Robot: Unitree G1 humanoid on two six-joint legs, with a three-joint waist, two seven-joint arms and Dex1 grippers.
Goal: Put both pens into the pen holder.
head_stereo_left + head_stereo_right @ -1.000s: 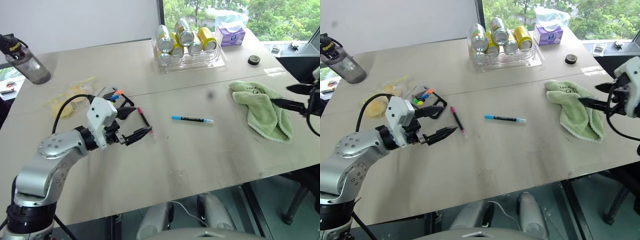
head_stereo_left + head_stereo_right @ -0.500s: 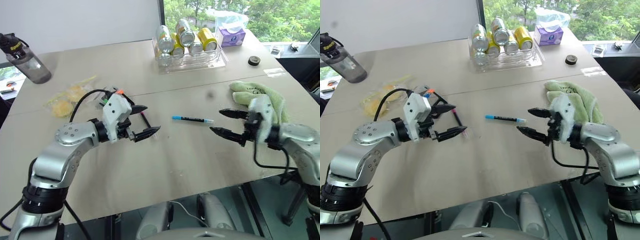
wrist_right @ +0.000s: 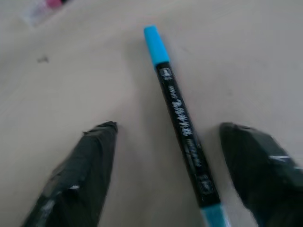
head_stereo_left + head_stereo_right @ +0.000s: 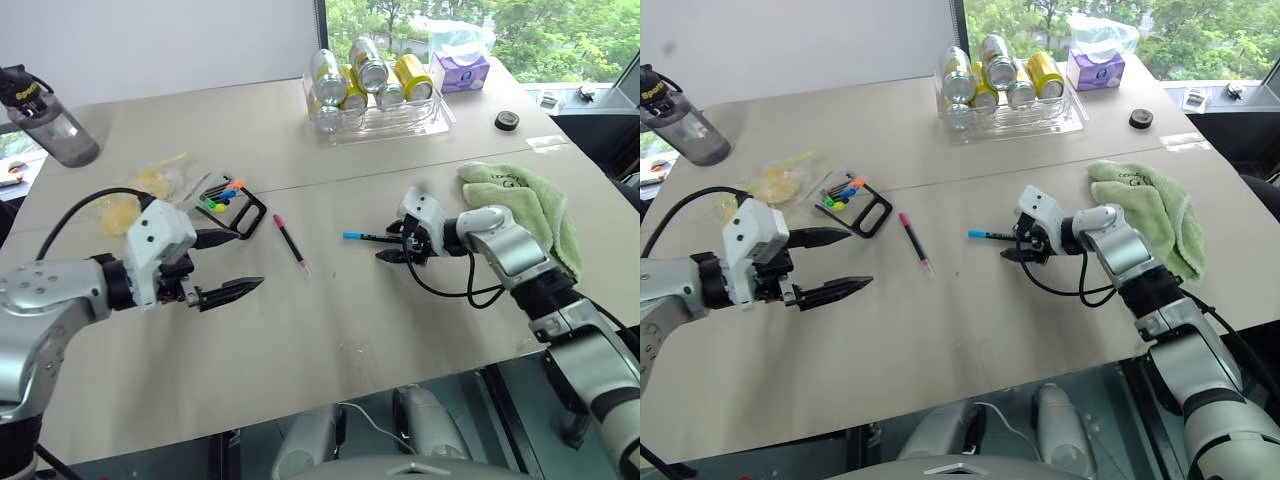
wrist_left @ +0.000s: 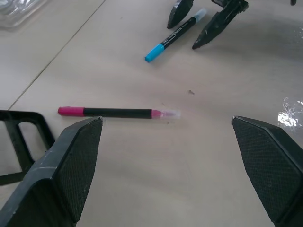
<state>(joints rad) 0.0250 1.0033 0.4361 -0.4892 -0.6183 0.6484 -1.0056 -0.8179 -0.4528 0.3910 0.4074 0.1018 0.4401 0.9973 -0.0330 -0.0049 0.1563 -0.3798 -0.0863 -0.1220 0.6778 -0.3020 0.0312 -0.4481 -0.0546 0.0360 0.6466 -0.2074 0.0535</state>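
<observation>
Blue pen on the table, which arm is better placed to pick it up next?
Probably the right. The right gripper has its open fingers on either side of the blue pen, which lies flat on the table. The left gripper hangs open farther off, nearer the pink pen.

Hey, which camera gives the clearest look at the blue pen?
The right wrist view: the blue pen lies close up between the right gripper's open fingers. Head views show it small; the left wrist view shows it far off.
</observation>
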